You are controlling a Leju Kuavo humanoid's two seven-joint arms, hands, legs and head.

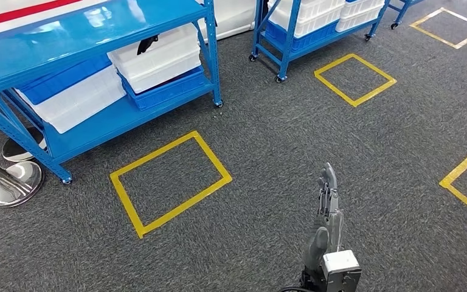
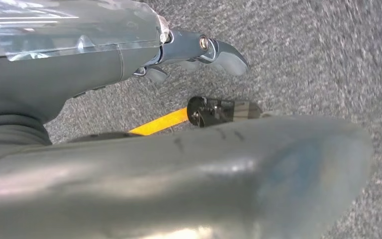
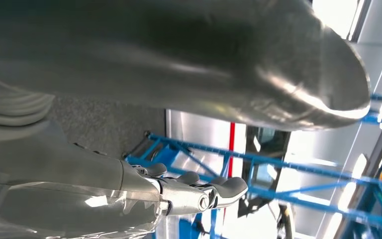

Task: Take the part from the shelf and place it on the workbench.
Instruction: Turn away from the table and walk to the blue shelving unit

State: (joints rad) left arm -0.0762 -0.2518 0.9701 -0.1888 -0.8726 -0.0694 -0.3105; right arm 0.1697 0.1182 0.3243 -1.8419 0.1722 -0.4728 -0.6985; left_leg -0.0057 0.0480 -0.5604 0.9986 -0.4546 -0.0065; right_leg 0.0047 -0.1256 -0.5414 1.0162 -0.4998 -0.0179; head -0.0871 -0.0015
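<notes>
Right hand (image 1: 328,219) rises at lower centre of the head view — fingers straight and apart, holding nothing. Left hand (image 2: 199,55) hangs over grey carpet (image 1: 267,152), fingers loose, empty too. The dark part (image 1: 148,43) lies on a white bin (image 1: 158,58) in the blue shelf (image 1: 55,42), upper left.

No legible txt, labels, brand names or nos. showed anywhere; shelves (image 1: 97,36), bins (image 1: 158,58) & floor (image 1: 267,158) carried no readable print.
</notes>
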